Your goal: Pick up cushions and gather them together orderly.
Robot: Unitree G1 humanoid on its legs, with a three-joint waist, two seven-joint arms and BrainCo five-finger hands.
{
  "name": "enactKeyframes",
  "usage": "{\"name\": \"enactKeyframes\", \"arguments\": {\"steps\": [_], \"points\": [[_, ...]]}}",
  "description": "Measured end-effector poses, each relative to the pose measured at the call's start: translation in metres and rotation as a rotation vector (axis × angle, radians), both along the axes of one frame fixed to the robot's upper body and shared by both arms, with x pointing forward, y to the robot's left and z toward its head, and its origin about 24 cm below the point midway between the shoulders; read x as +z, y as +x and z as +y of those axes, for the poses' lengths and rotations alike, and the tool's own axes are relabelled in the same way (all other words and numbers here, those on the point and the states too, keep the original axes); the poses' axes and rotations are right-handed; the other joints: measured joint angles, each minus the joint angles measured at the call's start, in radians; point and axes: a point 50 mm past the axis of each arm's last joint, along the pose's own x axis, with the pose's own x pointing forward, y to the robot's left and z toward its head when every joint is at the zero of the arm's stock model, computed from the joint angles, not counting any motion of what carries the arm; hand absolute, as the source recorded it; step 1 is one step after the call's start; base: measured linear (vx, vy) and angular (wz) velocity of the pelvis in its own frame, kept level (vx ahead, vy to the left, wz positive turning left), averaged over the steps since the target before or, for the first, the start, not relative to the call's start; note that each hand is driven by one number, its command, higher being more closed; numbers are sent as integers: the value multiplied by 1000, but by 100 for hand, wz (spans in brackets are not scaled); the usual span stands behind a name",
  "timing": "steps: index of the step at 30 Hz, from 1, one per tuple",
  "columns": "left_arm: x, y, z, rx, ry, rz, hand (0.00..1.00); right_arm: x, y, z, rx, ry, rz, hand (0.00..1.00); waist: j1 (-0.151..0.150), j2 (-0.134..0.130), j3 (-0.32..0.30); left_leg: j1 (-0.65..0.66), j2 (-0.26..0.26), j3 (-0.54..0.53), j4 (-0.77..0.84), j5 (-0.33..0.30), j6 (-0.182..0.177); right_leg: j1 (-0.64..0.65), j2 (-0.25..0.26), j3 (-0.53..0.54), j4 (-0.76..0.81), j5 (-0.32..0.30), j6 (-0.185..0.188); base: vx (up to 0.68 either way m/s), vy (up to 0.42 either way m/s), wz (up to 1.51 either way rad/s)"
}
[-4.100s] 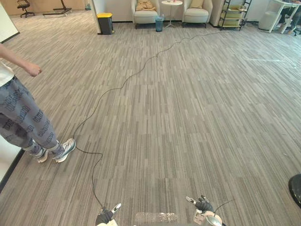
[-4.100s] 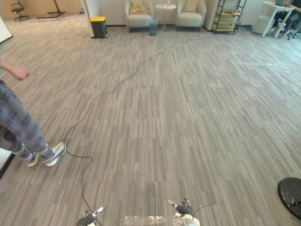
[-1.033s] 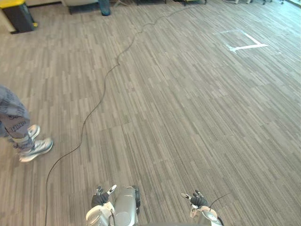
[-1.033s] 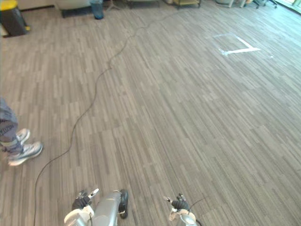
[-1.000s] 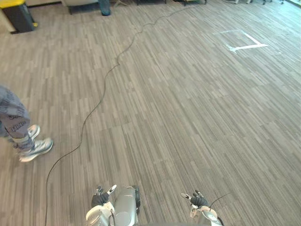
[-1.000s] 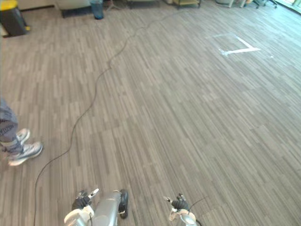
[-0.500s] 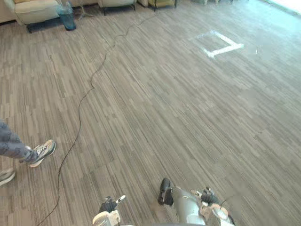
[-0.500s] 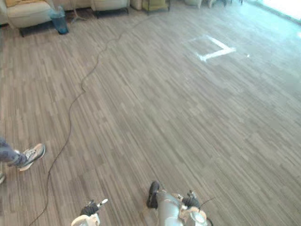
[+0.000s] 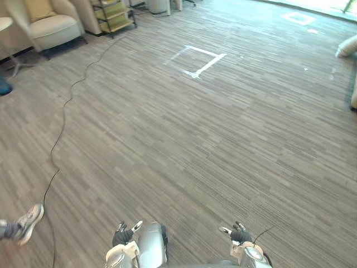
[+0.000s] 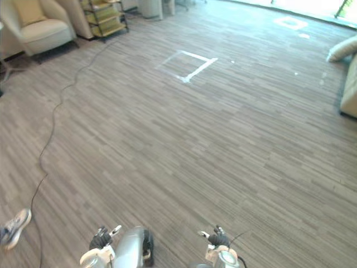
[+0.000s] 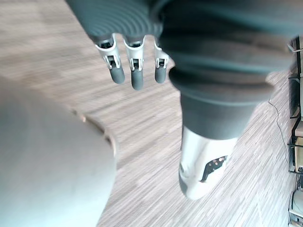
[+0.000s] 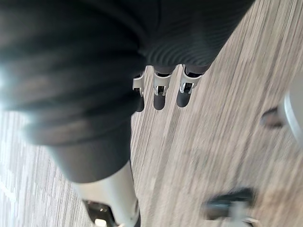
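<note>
Cushion (image 9: 347, 46), pale and lying slantwise, sits well ahead and far to the right of my right hand (image 9: 240, 235), the nearer one; both it and my left hand (image 9: 122, 237) hang open, holding nothing.

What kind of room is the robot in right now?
Looks like an open office lounge, perhaps a test space: cream armchair holding a cushion, a shelf rack beside it, wide grey carpet floor with a white tape square.

Head stereo pair overlooks floor (image 9: 212, 128); wrist cameras face it.
</note>
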Motion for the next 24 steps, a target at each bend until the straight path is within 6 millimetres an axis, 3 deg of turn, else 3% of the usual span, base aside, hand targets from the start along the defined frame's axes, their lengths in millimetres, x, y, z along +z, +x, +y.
{"name": "enactKeyframes", "arguments": {"steps": [1, 3, 4, 5, 6, 7, 9, 11, 12, 13, 14, 16, 17, 18, 19, 20, 22, 23, 24], "points": [[2, 2, 6, -2, 17, -3, 0, -1, -2, 9, 24, 20, 6, 0, 8, -35, -14, -2, -9, 42, 70, -65, 26, -24, -40, 32, 69, 13, 19, 784, 438, -95], [1, 1, 8, 1, 21, 4, 0, -1, -3, 11, 16, 25, 0, 0, 14, -55, -23, 39, -16, 89, 149, -165, 58, -79, -67, 67, 263, 68, 92, 774, 439, -66], [-1, -2, 9, -7, 22, 24, 0, -2, -6, 10, 14, 23, 8, 0, 12, -66, -29, 102, -35, 111, 157, -225, 64, -153, -81, 76, 484, 150, 192, 759, 445, -46], [-2, -1, 9, -13, 20, 32, 0, -2, -6, 9, 12, 20, 8, 0, 10, -65, -28, 140, -44, 112, 152, -252, 61, -201, -82, 58, 606, 181, 244, 814, 454, -33], [-4, -2, 8, -22, 17, 55, 0, -2, -8, 6, 9, 14, 13, 0, 2, -57, -23, 223, -62, 112, 119, -283, 51, -282, -98, -8, 786, 192, 259, 628, 326, -15], [-6, -4, 7, -25, 12, 69, 0, 0, -5, 4, 4, 9, -5, 0, -5, -50, -20, 283, -74, 112, 80, -292, 48, -334, -112, -65, 866, 186, 245, 709, 325, -3], [-7, -1, 1, -65, 7, 76, 0, 6, 2, 2, 2, -5, -58, 0, -35, -28, -17, 443, -86, 115, -69, -298, 48, -496, -127, -249, 930, 142, 164, 551, 183, 7], [-9, -2, -1, -97, 8, 90, 0, 8, 5, -2, -13, -13, -79, 0, -42, -21, -15, 536, -85, 122, -152, -294, 35, -585, -126, -371, 823, 114, 117, 537, 115, 4], [-10, -2, -2, -118, 8, 103, 0, 9, 7, -6, -25, -22, -84, 0, -49, -19, -14, 599, -86, 130, -202, -292, 25, -629, -117, -443, 694, 108, 94, 829, 80, 4], [-11, -2, -4, -136, 6, 112, 0, 10, 10, -11, -22, -39, -90, 0, -57, -14, -12, 657, -86, 132, -254, -298, 7, -678, -91, -511, 517, 139, 51, 613, 37, 3], [-11, -2, -5, -143, 6, 114, 0, 11, 10, -12, -21, -43, -91, 0, -59, -13, -12, 679, -86, 132, -270, -302, 0, -697, -76, -531, 443, 169, 31, 643, 6, 6], [-12, -4, -6, -161, 12, 125, 0, 11, 11, -15, -19, -52, -89, 0, -64, -16, -11, 748, -94, 124, -298, -324, -39, -732, -17, -535, 213, 312, -33, 690, -40, 9], [-14, -6, -8, -165, 3, 139, 0, 11, 11, -18, -17, -60, -89, 0, -82, -7, -9, 789, -85, 100, -296, -331, -50, -724, 16, -496, 193, 452, -142, 805, -65, -5], [-17, -9, -16, -160, -21, 152, 0, 14, 17, -25, -9, -78, -105, 0, -78, 34, -14, 804, -49, 88, -286, -313, -79, -715, 32, -508, 241, 407, -163, 1062, -148, 1], [-15, -3, -22, -169, -32, 133, 0, 15, 19, -30, -36, -79, -111, 0, -89, 43, -3, 809, -57, 40, -241, -227, -90, -736, -5, -506, 377, 316, -157, 706, -143, -8], [-15, -2, -27, -172, -41, 127, 0, 16, 19, -33, -46, -82, -114, 0, -99, 43, 1, 809, -59, 23, -209, -192, -74, -735, -23, -513, 425, 292, -161, 792, -238, 7], [-16, -6, -28, -144, -50, 132, 0, 15, 13, -37, -43, -91, -106, 0, -107, 75, -7, 707, -20, -23, 118, -64, -89, -634, 14, -516, 376, 175, -118, 562, -172, -18], [-16, -6, -29, -119, -59, 124, 0, 16, 14, -39, -41, -97, -109, 0, -102, 101, -7, 582, 43, -59, 383, -10, -96, -580, 63, -498, 328, 168, -124, 498, -73, -51], [-15, -5, -26, -107, -56, 115, 0, 16, 17, -35, -38, -88, -111, 0, -95, 117, 2, 492, 89, -56, 583, -23, -95, -513, 101, -482, 287, 157, -136, 722, -75, -83]]}}
